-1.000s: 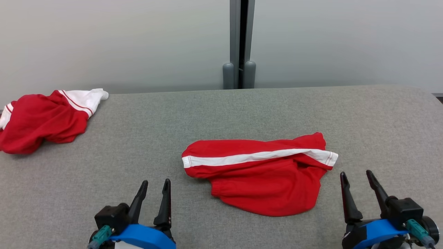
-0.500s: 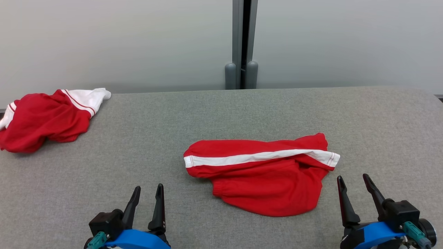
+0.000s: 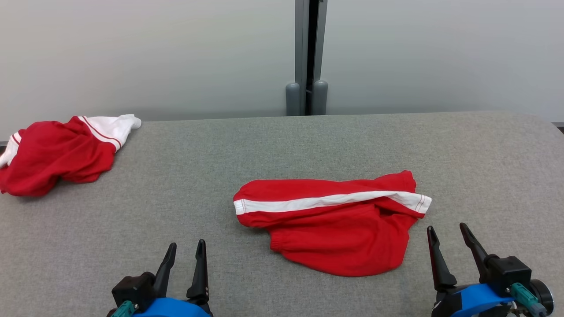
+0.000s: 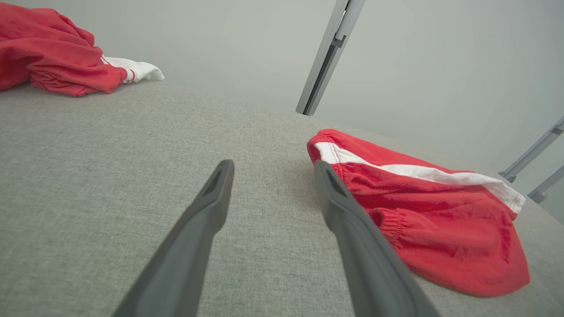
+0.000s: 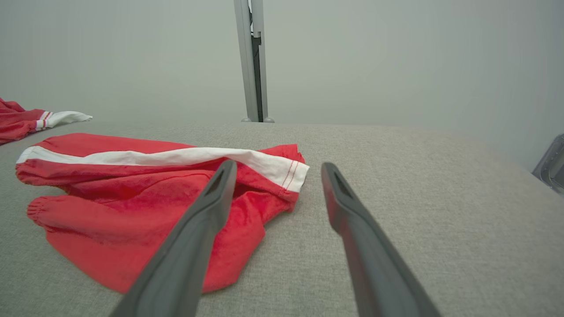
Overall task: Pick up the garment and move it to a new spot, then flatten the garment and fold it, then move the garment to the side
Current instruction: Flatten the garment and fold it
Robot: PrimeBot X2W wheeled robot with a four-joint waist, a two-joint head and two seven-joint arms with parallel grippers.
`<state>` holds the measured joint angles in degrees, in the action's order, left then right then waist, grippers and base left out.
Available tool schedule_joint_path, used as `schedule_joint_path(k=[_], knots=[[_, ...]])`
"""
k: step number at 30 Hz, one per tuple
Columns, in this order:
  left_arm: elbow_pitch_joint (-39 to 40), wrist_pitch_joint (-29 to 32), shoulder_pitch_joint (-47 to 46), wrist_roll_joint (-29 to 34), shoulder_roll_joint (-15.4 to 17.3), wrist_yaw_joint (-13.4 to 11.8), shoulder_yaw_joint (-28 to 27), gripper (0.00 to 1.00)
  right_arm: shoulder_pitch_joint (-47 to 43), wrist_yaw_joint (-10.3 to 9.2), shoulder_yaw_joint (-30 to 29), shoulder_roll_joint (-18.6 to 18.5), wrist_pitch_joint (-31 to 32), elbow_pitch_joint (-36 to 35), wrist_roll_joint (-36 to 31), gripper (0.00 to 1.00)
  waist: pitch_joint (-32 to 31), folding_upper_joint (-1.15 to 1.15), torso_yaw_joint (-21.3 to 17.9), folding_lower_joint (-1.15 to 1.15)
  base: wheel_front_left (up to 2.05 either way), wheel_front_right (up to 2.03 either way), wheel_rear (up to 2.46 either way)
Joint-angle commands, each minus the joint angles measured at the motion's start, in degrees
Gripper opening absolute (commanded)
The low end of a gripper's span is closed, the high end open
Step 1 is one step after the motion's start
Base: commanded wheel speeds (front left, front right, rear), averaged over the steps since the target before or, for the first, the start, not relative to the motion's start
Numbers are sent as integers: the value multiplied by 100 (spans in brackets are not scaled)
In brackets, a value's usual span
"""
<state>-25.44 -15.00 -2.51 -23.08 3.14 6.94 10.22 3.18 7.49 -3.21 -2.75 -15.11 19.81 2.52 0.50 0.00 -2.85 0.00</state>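
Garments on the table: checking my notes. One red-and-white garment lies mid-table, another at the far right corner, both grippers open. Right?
No: the head view shows the second garment at the far left corner of the table, not the right. The other garment lies mid-table; the left gripper and right gripper are open.

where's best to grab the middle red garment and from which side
Likely its white-banded right corner, approached from the near right, where the open right gripper is closest. That corner juts out from the garment and seems slightly raised, giving an edge to pinch; the rest lies bunched.
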Motion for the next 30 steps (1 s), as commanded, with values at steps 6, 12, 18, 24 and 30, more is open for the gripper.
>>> schedule_joint_path(k=[6, 12, 18, 24, 30], knots=[[23, -27, 60, 85, -20, 29, -15, 100, -64, 0, 22, -26, -7, 26, -3, 100, 11, 0, 0, 0, 0, 0, 0], [-181, 247, -364, 5, -24, 61, 437, 100, -20, 0, 45, -26, -7, 130, 32, 100, 93, 0, 12, 0, 0, 0, 0], [-281, 1175, -1153, -575, 89, 62, 1081, 100, 117, 0, 110, -26, -7, 218, 70, 100, 253, 0, -25, 0, 0, 0, 0], [-776, 1925, -1855, -1107, 356, 59, 1209, 100, 269, -1, 182, -27, -7, 236, 108, 100, 475, 0, -233, 0, 0, 0, 0], [-983, 2206, -2113, -1620, 391, 60, 1303, 100, 334, 0, 76, -25, -7, 232, 89, 100, 653, 0, -370, 0, 0, 0, 0]])
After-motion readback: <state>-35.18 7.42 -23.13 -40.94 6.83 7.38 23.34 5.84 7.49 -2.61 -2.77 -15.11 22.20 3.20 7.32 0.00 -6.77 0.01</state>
